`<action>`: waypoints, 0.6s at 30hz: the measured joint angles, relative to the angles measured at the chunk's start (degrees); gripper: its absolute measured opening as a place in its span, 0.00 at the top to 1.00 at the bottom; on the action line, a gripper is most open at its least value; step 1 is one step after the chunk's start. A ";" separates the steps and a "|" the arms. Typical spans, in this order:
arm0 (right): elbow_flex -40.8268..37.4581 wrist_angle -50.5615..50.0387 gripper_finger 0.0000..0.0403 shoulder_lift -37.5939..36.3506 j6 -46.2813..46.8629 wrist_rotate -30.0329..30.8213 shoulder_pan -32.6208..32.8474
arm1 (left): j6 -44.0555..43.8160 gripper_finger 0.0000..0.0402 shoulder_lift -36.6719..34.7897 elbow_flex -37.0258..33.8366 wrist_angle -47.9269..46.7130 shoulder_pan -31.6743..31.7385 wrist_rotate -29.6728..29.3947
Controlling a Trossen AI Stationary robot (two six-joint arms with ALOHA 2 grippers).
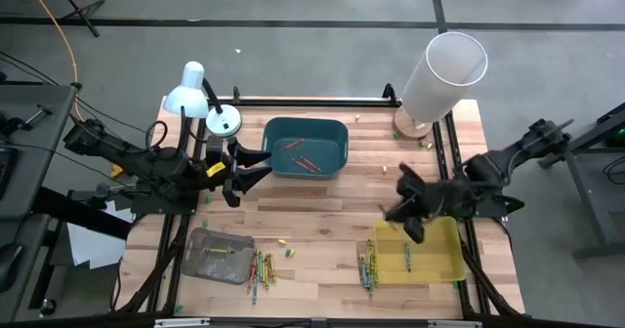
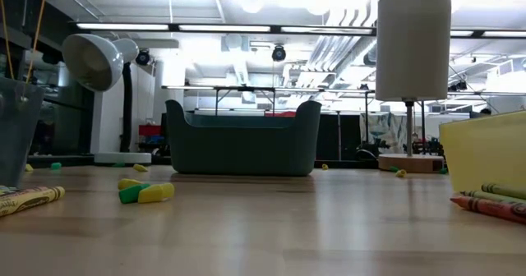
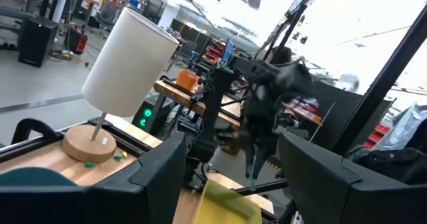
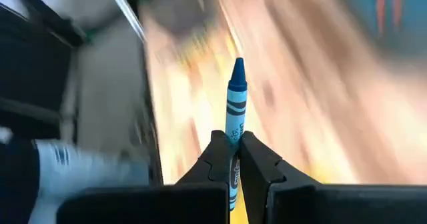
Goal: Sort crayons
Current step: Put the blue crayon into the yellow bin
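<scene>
Right hand [image 4: 235, 159]: jaws pinched shut on a blue crayon [image 4: 235, 111], gripped around the middle of the paper wrapper, tip pointing away from the wrist. Roughly half the stick stands clear of the fingers.

Handling judgement: crayon is very light, stiff but brittle wax; a hard squeeze or side knock could snap it. Paper sleeve gives friction, bare wax tip would be slicker. A mid-body hold on the wrapper looks right; the present grip sits about there, though the stick could still pivot if bumped.

Pose: in the high view the right hand [image 1: 410, 209] hangs above the counter [image 1: 322, 211], just beyond the far-left corner of the yellow tray [image 1: 430, 255], arm reaching in from the right edge.

Left hand [image 1: 246, 170]: jaws spread wide, holding nothing, parked beside the teal bin [image 1: 308, 147], arm extended from the left.

Other crayons: red ones lie in the teal bin, a row [image 1: 369, 266] lies against the yellow tray's left side, a cluster [image 1: 262, 269] lies beside the grey tray [image 1: 220, 255].
</scene>
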 joint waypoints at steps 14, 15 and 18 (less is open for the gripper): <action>-26.12 0.69 1.00 0.13 69.02 -9.07 20.36 | -0.09 0.43 -0.02 0.00 -1.88 0.04 0.00; -27.93 2.52 1.00 0.13 71.77 -9.57 20.78 | -0.09 0.43 -0.02 0.00 -1.87 0.04 0.00; -31.66 6.46 1.00 0.15 75.96 -11.61 20.99 | -0.09 0.43 -0.02 0.00 -1.88 0.04 0.00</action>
